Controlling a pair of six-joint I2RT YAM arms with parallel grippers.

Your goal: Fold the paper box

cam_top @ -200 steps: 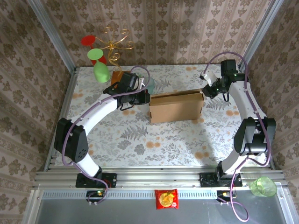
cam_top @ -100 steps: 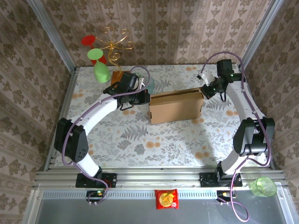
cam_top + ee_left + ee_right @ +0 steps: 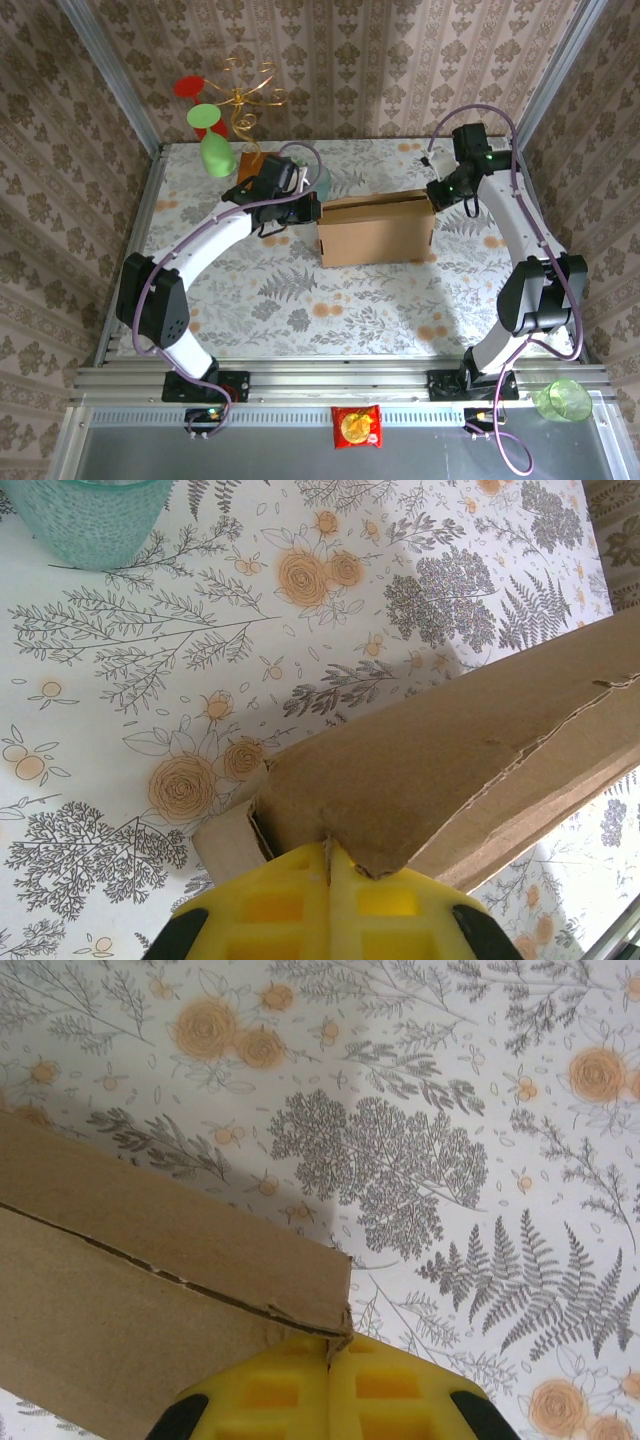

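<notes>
You have the paper box [image 3: 377, 230] lying close to the middle of the bench [image 3: 270, 290], a shade toward 1 o'clock, its long side running from 9 to 3 o'clock and a gap open between its top flaps. Your left gripper [image 3: 300, 212] meets the box at its 9 o'clock end. In the left wrist view the left gripper [image 3: 328, 865] is clenched, its yellow fingers [image 3: 270, 905] pressed together and their tips against the ragged cardboard edge of the box [image 3: 450, 770]. You cannot tell from here whether any cardboard is nipped between them. Your right gripper [image 3: 437, 195] sits at the box's 2 o'clock corner. In the right wrist view the right gripper [image 3: 328, 1355] is likewise clenched, fingertips touching the corner of the box [image 3: 120, 1270], where a rough seam runs between two panels. A teal cup [image 3: 320, 180] stands just beyond the left gripper, at 11 o'clock from the box and apart from it. Farther toward 10 o'clock a wooden slab [image 3: 249, 161] rests at the bench's far edge under a gold wire stand [image 3: 245, 90]. Off the bench on the near rail, a red packet [image 3: 356, 425] lies at 6 o'clock and a green cup [image 3: 562, 400] at 5 o'clock.
</notes>
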